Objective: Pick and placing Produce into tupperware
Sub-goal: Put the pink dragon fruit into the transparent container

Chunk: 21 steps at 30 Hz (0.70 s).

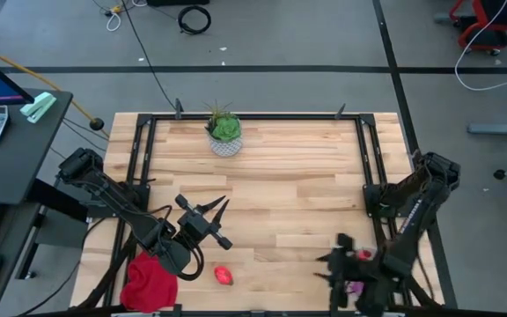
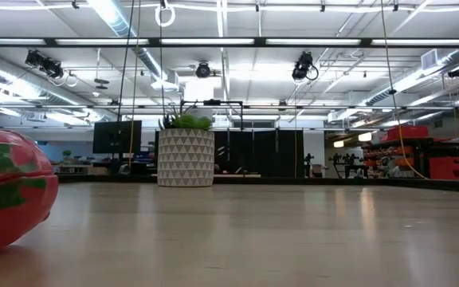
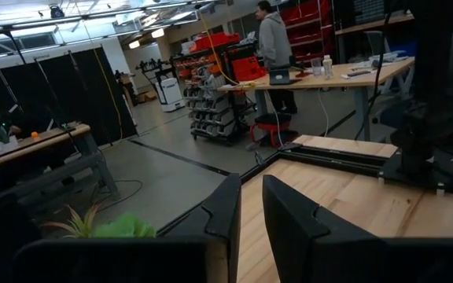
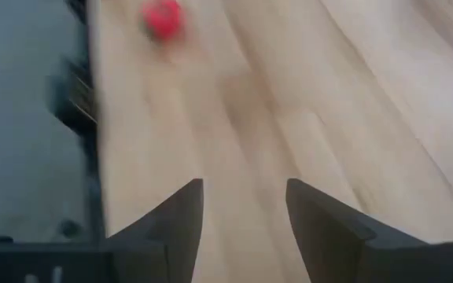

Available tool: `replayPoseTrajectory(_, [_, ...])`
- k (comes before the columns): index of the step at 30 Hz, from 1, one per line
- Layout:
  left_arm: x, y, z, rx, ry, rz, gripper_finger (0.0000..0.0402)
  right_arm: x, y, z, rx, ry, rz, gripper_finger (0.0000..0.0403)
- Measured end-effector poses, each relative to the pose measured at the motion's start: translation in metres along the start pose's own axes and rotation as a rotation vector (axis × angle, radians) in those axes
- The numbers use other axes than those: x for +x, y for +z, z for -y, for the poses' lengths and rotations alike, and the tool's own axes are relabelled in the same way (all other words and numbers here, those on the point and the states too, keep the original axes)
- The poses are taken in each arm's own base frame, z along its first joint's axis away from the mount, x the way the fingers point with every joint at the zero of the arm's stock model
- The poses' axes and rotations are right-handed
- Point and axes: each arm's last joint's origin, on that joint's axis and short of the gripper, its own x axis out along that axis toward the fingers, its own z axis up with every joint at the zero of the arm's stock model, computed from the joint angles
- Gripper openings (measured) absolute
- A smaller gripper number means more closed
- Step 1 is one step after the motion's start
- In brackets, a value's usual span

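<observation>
While the larger red-pink oval piece [image 1: 224, 276] lies alone on the bare wood near the front edge of the table [image 1: 306, 185], left of that edge's middle, the left gripper [image 1: 221, 221] hovers just behind it with its fingers parted and nothing between them. The right gripper [image 1: 329, 264], also open and empty, sits well apart toward the front right corner, so I judge the left arm the nearer one. A purple piece [image 1: 356, 287] peeks out by the right arm; the tupperware shows partly under that arm.
</observation>
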Motion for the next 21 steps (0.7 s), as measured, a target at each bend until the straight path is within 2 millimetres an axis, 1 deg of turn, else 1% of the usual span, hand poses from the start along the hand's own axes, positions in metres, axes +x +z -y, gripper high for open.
replayPoseTrajectory(4, [0.000, 0.000, 0.000, 0.000, 0.000, 0.000, 0.0060, 0.029, 0.023, -0.007, -0.085, 0.143, 0.095, 0.0190])
replayPoseTrajectory(6, [0.000, 0.000, 0.000, 0.000, 0.000, 0.000, 0.0058, 0.044, 0.032, -0.004, -0.112, 0.207, 0.135, 0.0190])
replayPoseTrajectory(9, [0.000, 0.000, 0.000, 0.000, 0.000, 0.000, 0.0058, 0.065, 0.039, 0.007, -0.147, 0.273, 0.175, 0.0193])
replayPoseTrajectory(13, [0.000, 0.000, 0.000, 0.001, 0.000, 0.000, 0.0062, 0.089, 0.042, 0.027, -0.121, 0.308, 0.163, 0.0205])
replayPoseTrajectory(16, [0.000, 0.000, 0.000, 0.002, 0.000, 0.000, 0.0066, 0.102, 0.044, 0.038, -0.060, 0.311, 0.158, 0.0217])
replayPoseTrajectory(19, [0.001, 0.000, 0.000, 0.003, 0.003, -0.001, 0.0066, 0.118, 0.043, 0.036, -0.059, 0.333, 0.144, 0.0228])
replayPoseTrajectory(21, [0.003, 0.000, 0.000, 0.005, 0.008, -0.001, 0.0064, 0.130, 0.044, 0.025, -0.081, 0.368, 0.148, 0.0232])
